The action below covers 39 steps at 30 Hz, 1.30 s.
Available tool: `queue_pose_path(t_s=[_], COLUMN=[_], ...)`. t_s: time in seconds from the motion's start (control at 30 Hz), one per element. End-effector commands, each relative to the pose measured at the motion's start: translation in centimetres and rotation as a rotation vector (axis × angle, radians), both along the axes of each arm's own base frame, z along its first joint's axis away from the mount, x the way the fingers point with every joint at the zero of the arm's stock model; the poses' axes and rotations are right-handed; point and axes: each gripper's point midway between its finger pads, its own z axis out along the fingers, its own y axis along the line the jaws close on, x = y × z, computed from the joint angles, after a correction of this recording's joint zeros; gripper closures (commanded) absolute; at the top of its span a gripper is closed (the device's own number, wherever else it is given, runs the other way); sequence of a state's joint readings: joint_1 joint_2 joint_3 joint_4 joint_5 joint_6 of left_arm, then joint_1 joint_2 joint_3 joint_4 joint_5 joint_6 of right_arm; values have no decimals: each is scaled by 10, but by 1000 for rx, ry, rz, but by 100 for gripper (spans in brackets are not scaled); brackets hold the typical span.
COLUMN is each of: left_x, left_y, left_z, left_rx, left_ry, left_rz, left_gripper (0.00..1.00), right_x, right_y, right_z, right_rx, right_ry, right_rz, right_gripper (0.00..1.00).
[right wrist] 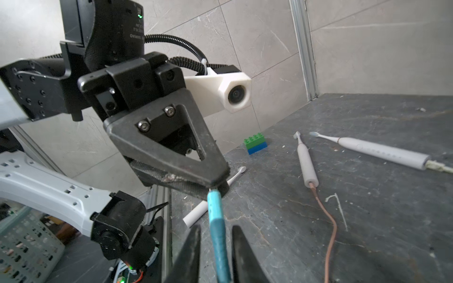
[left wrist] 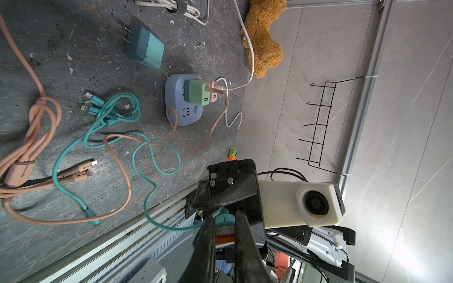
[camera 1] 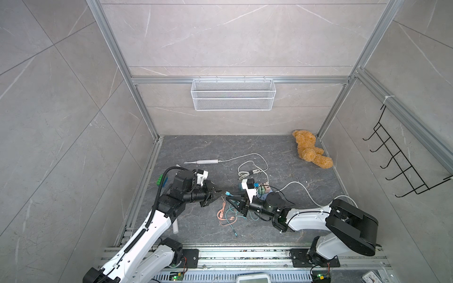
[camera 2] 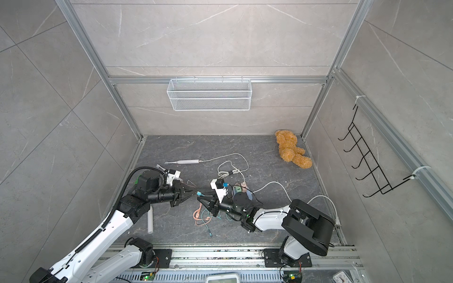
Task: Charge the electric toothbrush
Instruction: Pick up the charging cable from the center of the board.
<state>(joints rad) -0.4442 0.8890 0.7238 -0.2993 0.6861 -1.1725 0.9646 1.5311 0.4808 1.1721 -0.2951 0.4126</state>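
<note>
Both grippers meet over the floor's middle. My left gripper [camera 1: 220, 191] [left wrist: 224, 215] is shut on the metal end of a teal cable's plug [left wrist: 226, 219]. My right gripper [camera 1: 226, 199] [right wrist: 217, 226] stands narrowly open, with the same plug's teal body [right wrist: 217, 220] between its fingers and a gap on each side. A white electric toothbrush [camera 1: 202, 162] [right wrist: 380, 152] lies at the back with a white cable in its base. A second toothbrush [right wrist: 305, 161] has a pink cable in it. A third toothbrush [camera 1: 175, 226] [right wrist: 196, 212] lies partly hidden under the left arm.
A blue power strip [left wrist: 183, 115] holds a green adapter [left wrist: 196, 94] and a pink one. A loose teal adapter [left wrist: 144, 47] lies beside it. Pink and teal cables [camera 1: 224, 215] tangle on the floor. There are also a teddy bear [camera 1: 310, 150], toy bricks [right wrist: 255, 143], a wire basket [camera 1: 232, 94] and a hook rack [camera 1: 402, 161].
</note>
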Motion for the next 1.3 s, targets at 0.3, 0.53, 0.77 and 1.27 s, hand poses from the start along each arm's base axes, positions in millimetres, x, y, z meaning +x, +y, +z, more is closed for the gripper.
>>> queue_pose_path(t_s=[0.3,0.53,0.77,1.27], left_x=[1,1,2,2], left_y=[2,3,1,2], left_z=[12,9,9,7], left_rx=[-32,-12,-21,-21], left_ry=[-38,-39,-35,-31], left_rz=[9,8,-4,3], left_gripper=[100,100,100,100], right_x=[2,2,3,0], right_y=[-5,-16,-15,-2], right_z=[22,28,33,33], right_rx=[40,25,59,68], right_ry=[-39,-69,-67,-38], right_rz=[-27,-65,-72,-8], right_gripper=[100,100,90,80])
